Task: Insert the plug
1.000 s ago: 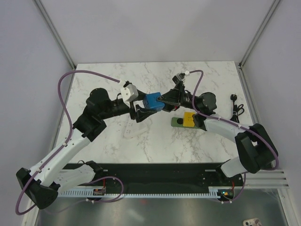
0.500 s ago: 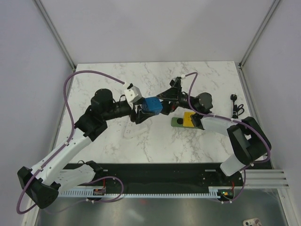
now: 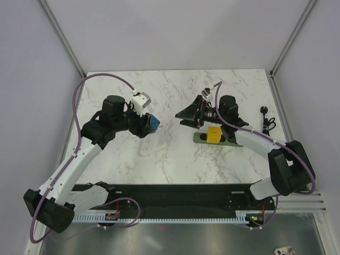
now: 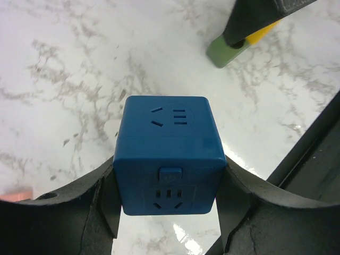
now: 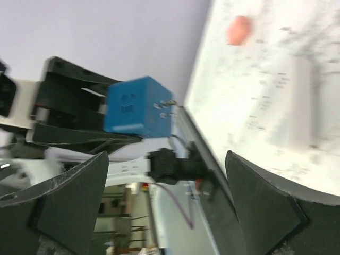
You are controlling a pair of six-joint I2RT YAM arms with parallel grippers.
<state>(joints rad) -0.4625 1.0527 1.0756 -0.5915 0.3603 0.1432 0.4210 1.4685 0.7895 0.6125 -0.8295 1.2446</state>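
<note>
The yellow plug (image 3: 213, 134) sits on the dark green socket strip (image 3: 201, 139), right of the table's middle. Both show at the top of the left wrist view, the plug (image 4: 264, 30) partly hidden behind a dark finger, the strip (image 4: 227, 51) below it. My left gripper (image 3: 150, 124) is shut on a blue cube (image 3: 154, 122), which fills the left wrist view (image 4: 169, 154). It holds the cube above the table, left of the strip. My right gripper (image 3: 182, 117) is open and empty, just behind the strip, and faces the blue cube (image 5: 137, 107).
A white strip (image 3: 149, 148) lies on the marble below the left gripper. A black plug with a thin cord (image 3: 264, 119) lies at the right edge. A small pink object (image 5: 239, 29) rests on the table in the right wrist view.
Both grippers met at the blue cube a second ago. The right gripper has let go. The left arm has pulled the cube to the left.
</note>
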